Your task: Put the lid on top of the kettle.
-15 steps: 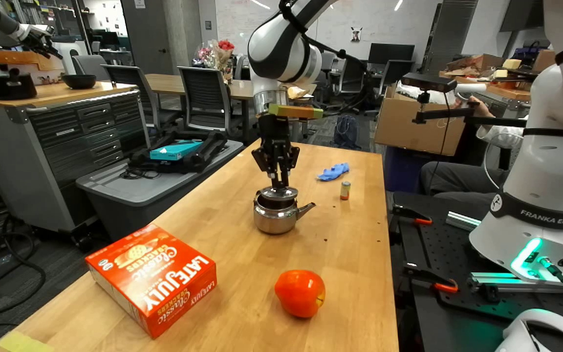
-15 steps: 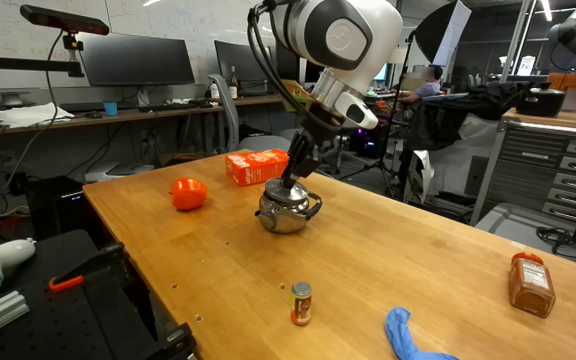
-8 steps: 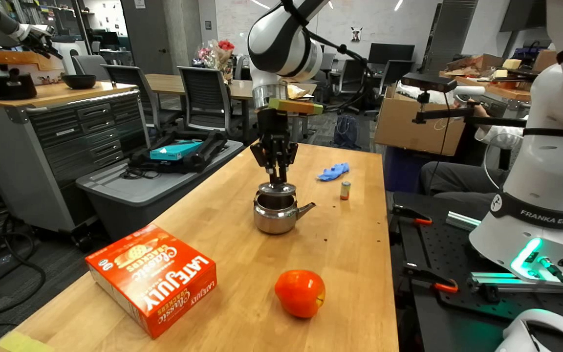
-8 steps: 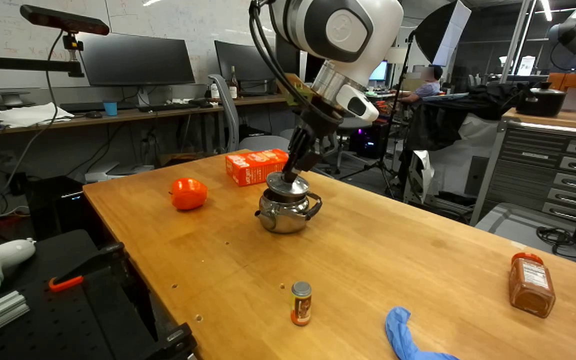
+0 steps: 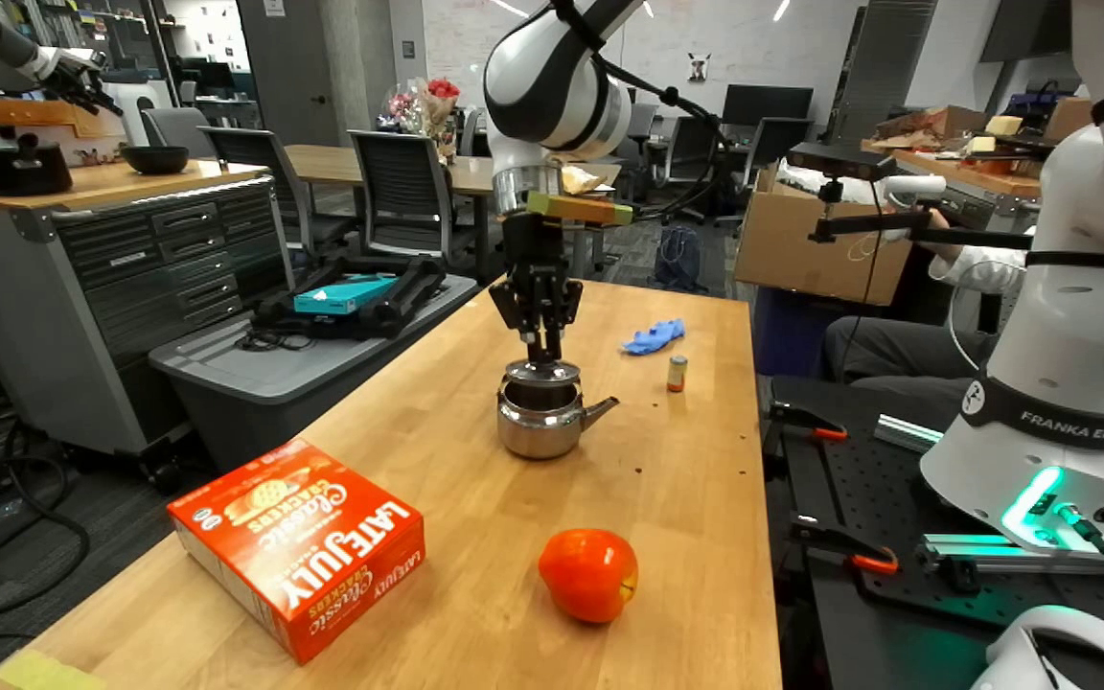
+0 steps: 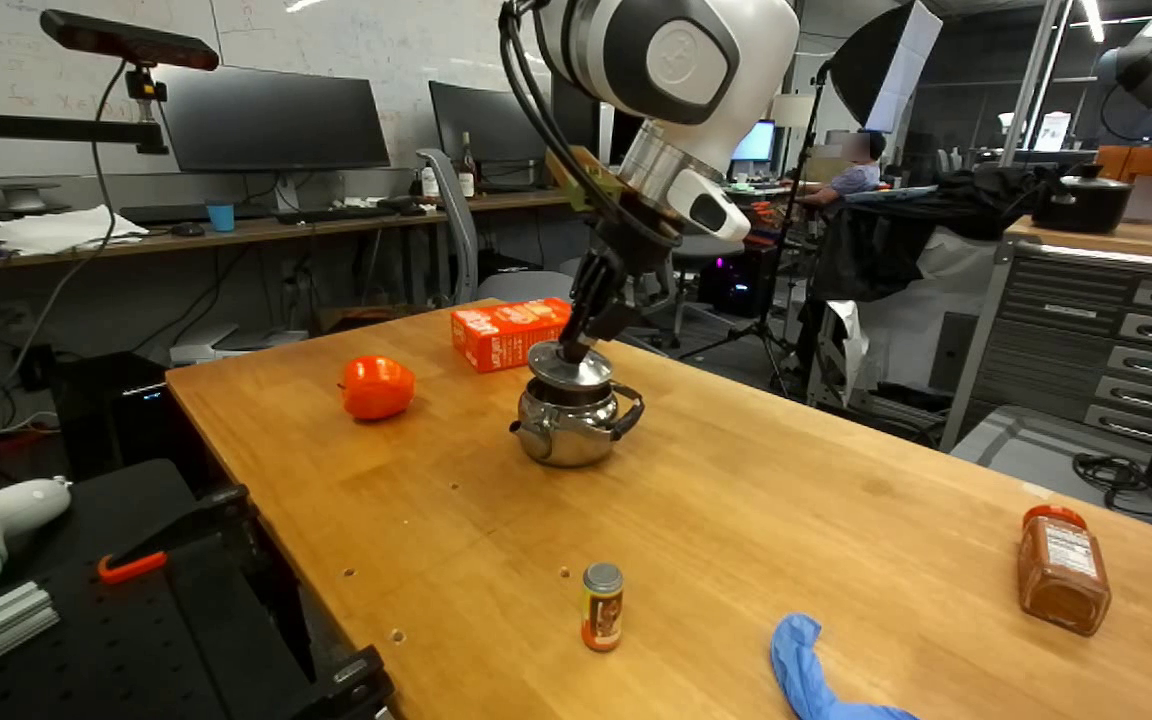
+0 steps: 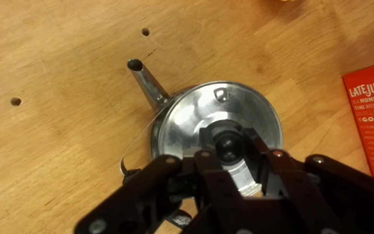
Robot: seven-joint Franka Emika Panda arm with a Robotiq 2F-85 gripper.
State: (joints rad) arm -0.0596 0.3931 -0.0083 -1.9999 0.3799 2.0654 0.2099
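Lying at left in an exterior view, a cracker box (image 5: pixel 298 546) shares the desk (image 5: pixel 471 565) with a kettle (image 5: pixel 540 428); just above its mouth the hand (image 5: pixel 543 358), fingers closed on the knob (image 7: pixel 229 148), holds the lid (image 5: pixel 542 376). Farther right sit an orange-red fruit (image 5: pixel 588 575) and a blue glove (image 5: pixel 654 338).

The round silver metal lid (image 7: pixel 242 107) shows pale reflections, with a rounded black knob (image 7: pixel 229 146). The squat silver steel kettle (image 6: pixel 566 432) picks up brown tints and has a black handle (image 6: pixel 628 421). The jaws are black. The honey-coloured wooden table (image 6: pixel 736 520) shows streaky grain and dark round holes (image 7: pixel 16 101). A red-orange rectangular cardboard box (image 5: pixel 298 546) carries white and yellow lettering; a glossy orange-red round fruit (image 5: pixel 583 573) has a yellowish patch. A crumpled glove (image 6: pixel 802 668) is plain blue; a small cylindrical container (image 6: pixel 602 610) is yellow and orange-red, grey-capped.
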